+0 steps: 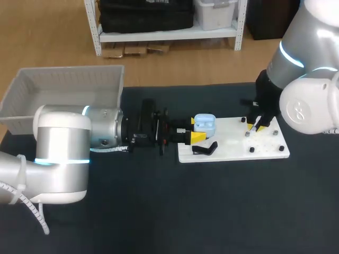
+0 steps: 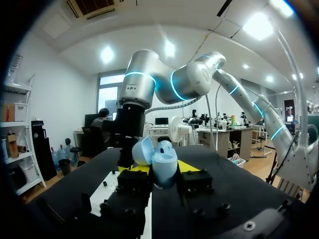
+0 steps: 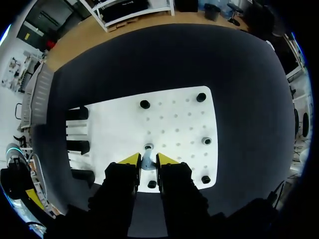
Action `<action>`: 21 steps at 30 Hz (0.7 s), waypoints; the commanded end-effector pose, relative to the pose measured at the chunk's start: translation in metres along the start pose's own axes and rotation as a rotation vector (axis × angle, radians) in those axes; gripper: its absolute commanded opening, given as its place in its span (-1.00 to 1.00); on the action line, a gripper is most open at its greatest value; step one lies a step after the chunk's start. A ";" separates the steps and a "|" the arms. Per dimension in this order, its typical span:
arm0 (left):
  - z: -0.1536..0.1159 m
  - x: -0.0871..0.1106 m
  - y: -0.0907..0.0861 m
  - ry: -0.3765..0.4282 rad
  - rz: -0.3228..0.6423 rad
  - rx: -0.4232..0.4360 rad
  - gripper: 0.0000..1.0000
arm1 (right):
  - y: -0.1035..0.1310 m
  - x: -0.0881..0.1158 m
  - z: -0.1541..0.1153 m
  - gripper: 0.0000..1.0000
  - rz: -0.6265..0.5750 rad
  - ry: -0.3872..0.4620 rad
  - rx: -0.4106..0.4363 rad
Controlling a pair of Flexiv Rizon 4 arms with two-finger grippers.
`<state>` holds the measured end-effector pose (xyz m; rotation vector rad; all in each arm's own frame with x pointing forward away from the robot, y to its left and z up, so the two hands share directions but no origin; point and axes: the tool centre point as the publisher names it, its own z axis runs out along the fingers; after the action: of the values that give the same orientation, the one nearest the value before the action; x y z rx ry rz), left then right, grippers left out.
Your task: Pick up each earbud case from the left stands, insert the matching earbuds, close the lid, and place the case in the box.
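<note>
A light blue earbud case (image 1: 204,124) with its lid raised is clamped between the yellow-tipped fingers of my left gripper (image 1: 196,130), just above the left end of the white board (image 1: 233,151). The left wrist view shows the same case (image 2: 162,162) held in that gripper (image 2: 162,172), lid open. My right gripper (image 1: 258,126) is down on the right part of the board. In the right wrist view its two tips press a small pale blue earbud (image 3: 148,161) from both sides, so that gripper (image 3: 148,160) is shut on it.
A grey plastic box (image 1: 69,87) stands at the back left. A black stand (image 1: 204,148) sits on the board's left edge; the right wrist view shows three such stands (image 3: 77,147). Black pegs (image 3: 144,104) dot the board (image 3: 174,124) around the earbud.
</note>
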<state>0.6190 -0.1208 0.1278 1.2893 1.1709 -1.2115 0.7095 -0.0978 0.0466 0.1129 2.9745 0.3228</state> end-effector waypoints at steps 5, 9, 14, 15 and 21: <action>0.000 0.001 -0.002 -0.002 0.003 -0.006 -1.00 | 0.003 0.017 -0.058 -1.00 -0.010 -0.042 0.067; 0.000 0.001 -0.002 -0.002 0.003 -0.006 -1.00 | 0.010 0.023 -0.098 -1.00 -0.026 -0.054 0.088; 0.000 0.001 -0.002 -0.002 0.003 -0.006 -1.00 | 0.027 0.036 -0.146 -1.00 -0.077 -0.060 0.120; 0.000 0.001 -0.002 -0.002 0.003 -0.006 -1.00 | 0.032 0.039 -0.154 -1.00 -0.094 -0.066 0.123; 0.000 0.001 -0.002 -0.002 0.003 -0.006 -1.00 | 0.058 0.057 -0.182 -1.00 -0.205 0.014 0.109</action>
<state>0.6190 -0.1208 0.1278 1.2894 1.1709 -1.2115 0.6390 -0.0760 0.1948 -0.1555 2.9544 0.1260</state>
